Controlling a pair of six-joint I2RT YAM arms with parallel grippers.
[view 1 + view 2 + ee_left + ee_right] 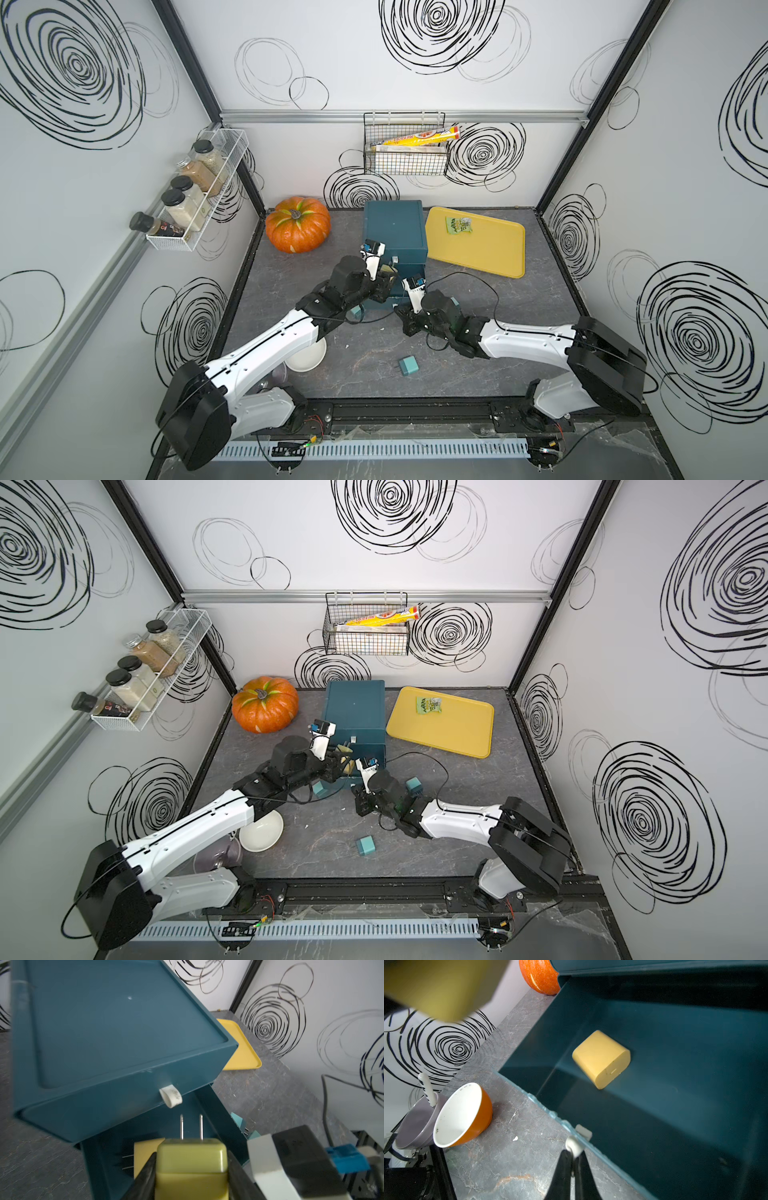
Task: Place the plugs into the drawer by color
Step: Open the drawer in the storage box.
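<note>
The teal drawer cabinet (pixel 395 226) has its second drawer (pixel 675 1105) pulled out, one yellow plug (pixel 601 1058) lying inside. The left jaws, half open, clamp an olive-yellow plug (pixel 191 1159) above it; the right jaws pinch shut on its white pull tab (pixel 574 1145).

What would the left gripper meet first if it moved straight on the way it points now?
Probably the inside of the open drawer. The left gripper holds a yellow plug whose prongs aim into it, just below the closed top drawer. Depth is unclear.
</note>
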